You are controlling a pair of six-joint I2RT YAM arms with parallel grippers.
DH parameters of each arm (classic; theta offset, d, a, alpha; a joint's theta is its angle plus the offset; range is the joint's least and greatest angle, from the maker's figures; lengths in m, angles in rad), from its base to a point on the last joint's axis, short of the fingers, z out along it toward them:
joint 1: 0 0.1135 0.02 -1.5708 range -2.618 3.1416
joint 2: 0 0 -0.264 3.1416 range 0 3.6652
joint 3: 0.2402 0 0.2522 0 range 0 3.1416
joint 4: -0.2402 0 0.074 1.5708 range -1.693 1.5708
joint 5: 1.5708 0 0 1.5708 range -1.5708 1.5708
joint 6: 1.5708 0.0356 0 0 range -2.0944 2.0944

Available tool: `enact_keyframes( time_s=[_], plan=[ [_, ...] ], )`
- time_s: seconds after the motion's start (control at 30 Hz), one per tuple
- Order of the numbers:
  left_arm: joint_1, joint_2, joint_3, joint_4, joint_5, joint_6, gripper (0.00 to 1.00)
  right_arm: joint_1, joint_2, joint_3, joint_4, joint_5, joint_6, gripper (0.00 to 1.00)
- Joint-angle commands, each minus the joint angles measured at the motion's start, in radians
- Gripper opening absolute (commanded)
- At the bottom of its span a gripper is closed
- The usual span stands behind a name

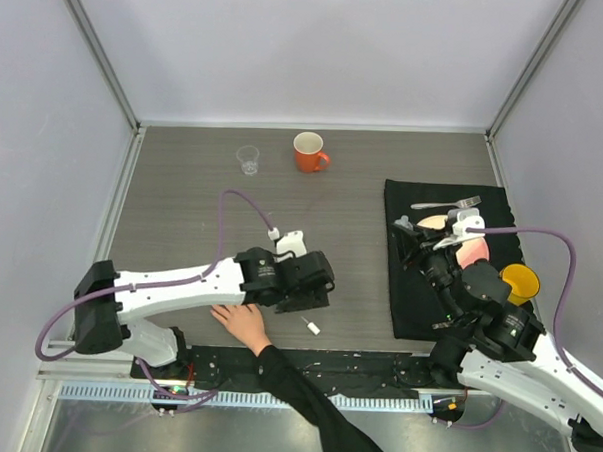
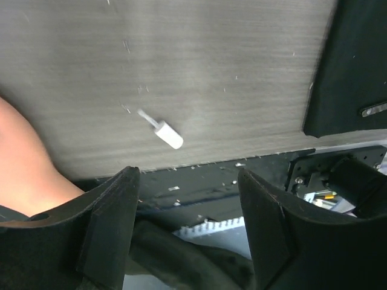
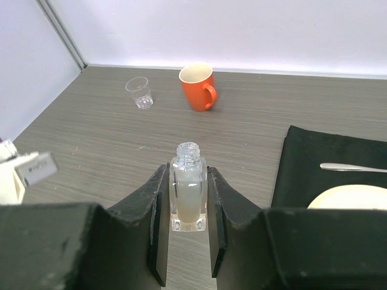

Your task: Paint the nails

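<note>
Black fingers [image 3: 158, 205] of the right pincer [image 3: 188, 174] were pressed against both sides of a small clear glass bottle [image 3: 188, 196], pinching it upright. Its neck was uncapped and pale liquid filled its lower part. Its base was well clear of the grey surface [image 3: 109, 139]. Beyond it, near the back wall, stood an orange mug [image 3: 197, 86] and a clear cup [image 3: 140, 93], well apart from the bottle.

The left pincer [image 2: 187, 178] was spread with nothing between its fingers, hanging over the near edge of the surface. A white cap with a thin brush stem [image 2: 164, 132] lay on its side just ahead of it, touching neither finger.

A bare human hand [image 1: 239, 321] in a black sleeve [image 1: 304, 396] lay flat at the near edge, just beside the left arm, fingers spread toward the left. Its nails [image 1: 219, 313] were too small to make out.

A black mat [image 1: 408, 311] on the right held a fork [image 1: 448, 204] and a yellow bowl [image 1: 520, 284]
</note>
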State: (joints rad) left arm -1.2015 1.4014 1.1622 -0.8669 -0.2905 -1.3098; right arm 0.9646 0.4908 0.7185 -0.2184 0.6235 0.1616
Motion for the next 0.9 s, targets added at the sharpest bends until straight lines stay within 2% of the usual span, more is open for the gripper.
enact_keyframes(
  time_s=[0.0,0.13,0.27,0.37,0.47,0.53,0.57,0.6,0.63,0.7,0.77,0.8,0.87],
  plan=[
    [-0.059,0.047,0.008,-0.011,-0.081,-0.320,0.69,-0.003,-0.029,0.045,-0.025,0.032,0.041,0.01],
    [-0.089,0.132,0.024,-0.024,-0.091,-0.442,0.67,-0.003,-0.057,0.056,-0.058,0.016,0.055,0.01],
    [-0.093,0.229,0.051,-0.044,-0.068,-0.491,0.62,-0.003,-0.080,0.078,-0.105,0.004,0.065,0.01],
    [-0.104,0.290,0.088,-0.043,-0.107,-0.451,0.56,-0.001,-0.093,0.079,-0.130,-0.002,0.070,0.01],
    [-0.119,0.350,0.189,-0.167,-0.189,-0.343,0.52,-0.003,-0.093,0.081,-0.153,-0.011,0.076,0.01],
    [-0.138,0.381,0.223,-0.186,-0.234,-0.191,0.44,-0.003,-0.097,0.082,-0.159,-0.024,0.079,0.01],
    [-0.145,0.381,0.229,-0.181,-0.269,-0.045,0.41,-0.003,-0.098,0.085,-0.160,-0.027,0.078,0.01],
    [-0.162,0.360,0.222,-0.167,-0.283,0.054,0.41,-0.003,-0.103,0.088,-0.165,-0.031,0.075,0.01],
    [-0.164,0.340,0.180,-0.079,-0.276,0.167,0.42,-0.003,-0.107,0.093,-0.170,-0.031,0.072,0.01],
    [-0.164,0.274,0.151,-0.032,-0.179,0.437,0.48,-0.003,-0.116,0.105,-0.173,-0.031,0.067,0.01],
    [-0.162,0.229,0.096,0.081,0.015,0.681,0.54,-0.003,-0.121,0.114,-0.174,-0.034,0.058,0.01],
    [-0.162,0.213,0.093,0.071,0.166,0.840,0.56,-0.003,-0.124,0.116,-0.177,-0.034,0.056,0.01],
    [-0.162,0.205,0.088,-0.022,0.264,0.995,0.61,-0.003,-0.135,0.121,-0.179,-0.038,0.055,0.01]
  ],
)
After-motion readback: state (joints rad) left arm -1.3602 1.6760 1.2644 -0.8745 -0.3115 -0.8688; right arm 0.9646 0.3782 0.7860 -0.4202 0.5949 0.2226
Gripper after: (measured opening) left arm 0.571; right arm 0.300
